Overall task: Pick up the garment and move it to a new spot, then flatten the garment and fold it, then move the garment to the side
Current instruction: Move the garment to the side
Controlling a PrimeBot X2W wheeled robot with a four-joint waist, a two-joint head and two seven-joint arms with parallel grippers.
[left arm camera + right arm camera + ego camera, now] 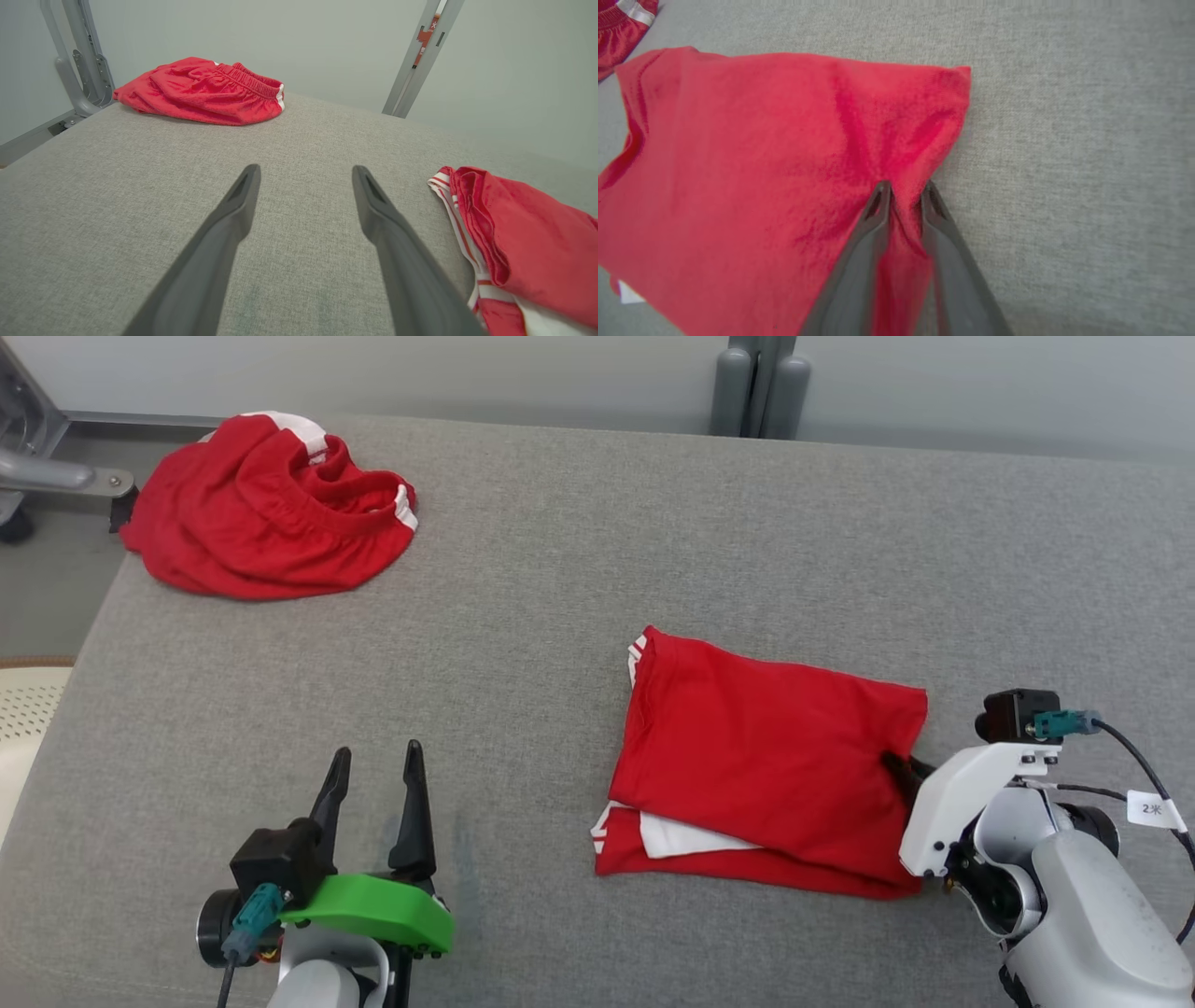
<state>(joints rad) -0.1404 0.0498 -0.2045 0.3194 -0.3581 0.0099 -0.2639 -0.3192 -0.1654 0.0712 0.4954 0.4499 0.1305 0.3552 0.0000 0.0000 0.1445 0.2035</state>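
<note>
Pinching a ridge of red cloth between nearly closed fingers, the right gripper grips the folded garment at its 3 o'clock edge; it lies at 4 o'clock on the grey pad. At 7 o'clock the left gripper stands spread wide, empty; crumpled red shorts sit at 10 o'clock

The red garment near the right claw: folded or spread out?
Folded. The red garment lies as a compact rectangle, with stacked layers showing along its near edge.
</note>
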